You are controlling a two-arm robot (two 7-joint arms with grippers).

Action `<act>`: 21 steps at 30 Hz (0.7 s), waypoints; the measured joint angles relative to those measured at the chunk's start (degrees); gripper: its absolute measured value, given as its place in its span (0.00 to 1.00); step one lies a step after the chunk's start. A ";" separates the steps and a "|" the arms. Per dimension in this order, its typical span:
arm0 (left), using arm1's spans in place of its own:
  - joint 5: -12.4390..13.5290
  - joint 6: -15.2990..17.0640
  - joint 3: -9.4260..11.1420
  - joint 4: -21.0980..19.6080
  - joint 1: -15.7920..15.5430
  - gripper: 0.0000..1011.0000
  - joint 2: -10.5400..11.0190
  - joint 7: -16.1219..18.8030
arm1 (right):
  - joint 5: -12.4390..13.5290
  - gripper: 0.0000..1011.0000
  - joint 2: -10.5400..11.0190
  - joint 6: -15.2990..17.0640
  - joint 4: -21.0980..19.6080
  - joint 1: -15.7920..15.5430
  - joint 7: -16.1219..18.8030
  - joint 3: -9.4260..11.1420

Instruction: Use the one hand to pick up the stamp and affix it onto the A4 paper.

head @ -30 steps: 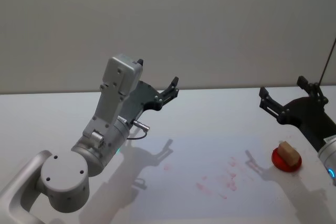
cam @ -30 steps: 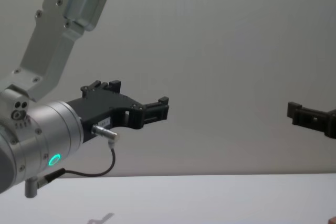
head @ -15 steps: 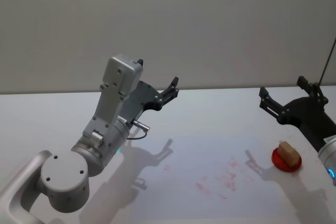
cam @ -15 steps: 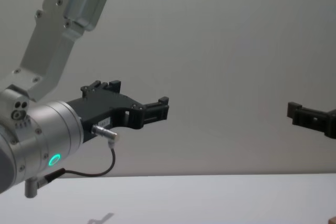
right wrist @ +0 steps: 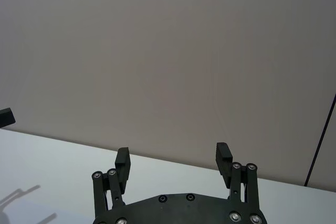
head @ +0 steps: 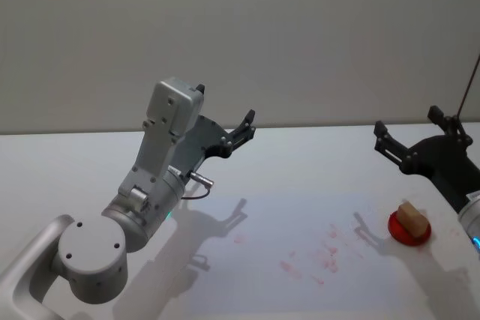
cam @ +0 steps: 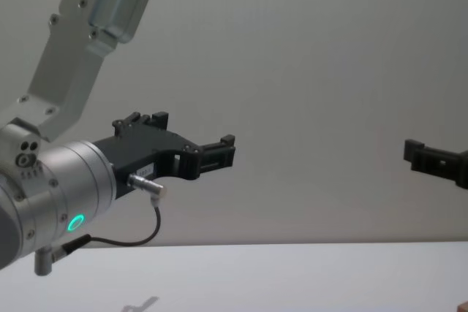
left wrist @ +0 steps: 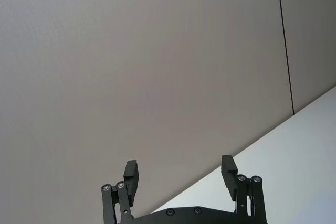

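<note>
Stamp [head: 412,217], a small rectangular block of light tan wood with a darker side, lying on a flat round red pad [head: 409,238] near the right edge of the plain white tabletop [head: 90,170]. Just left of the pad, a sheet of white A4 paper [head: 300,222], flat on the tabletop, marked with faint pink smudges [head: 319,254] toward its right half.

Above and beyond the stamp, well apart from it, the right claw [head: 406,121]: black, angular, two-fingered, on a pale silver-grey arm coming in from the right edge, held in the air with fingers spread wide apart. From its own wrist, the same right claw [right wrist: 173,154] with fingers parted, facing a bare grey wall [right wrist: 157,51]. From the chest, its tip [cam: 415,153] at the right edge, high over the tabletop.

On the left, the left claw [head: 247,125], black, on a boxy silver-grey jointed arm [head: 161,155], raised off the tabletop and pointing toward the far wall, fingers likewise apart, seen so from its wrist too [left wrist: 179,167]. Small green light [cam: 75,222] glowing on the round wrist housing, thin black cable [cam: 139,237] looping beneath
</note>
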 joint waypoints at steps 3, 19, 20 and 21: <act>0.00 0.00 0.00 0.00 0.00 0.99 0.00 0.00 | 0.39 0.99 0.25 0.17 0.16 0.17 0.31 0.34; 0.00 0.00 0.00 0.00 0.00 0.99 0.00 0.00 | 2.59 0.99 4.29 1.72 1.41 -1.67 4.10 3.06; 0.00 0.00 0.00 0.00 0.00 0.99 0.00 0.00 | 2.66 0.99 4.76 1.76 1.61 -2.02 4.74 3.27; 0.00 0.00 0.00 0.00 0.00 0.99 0.00 0.00 | 2.68 0.99 4.96 1.77 1.70 -2.16 5.00 3.36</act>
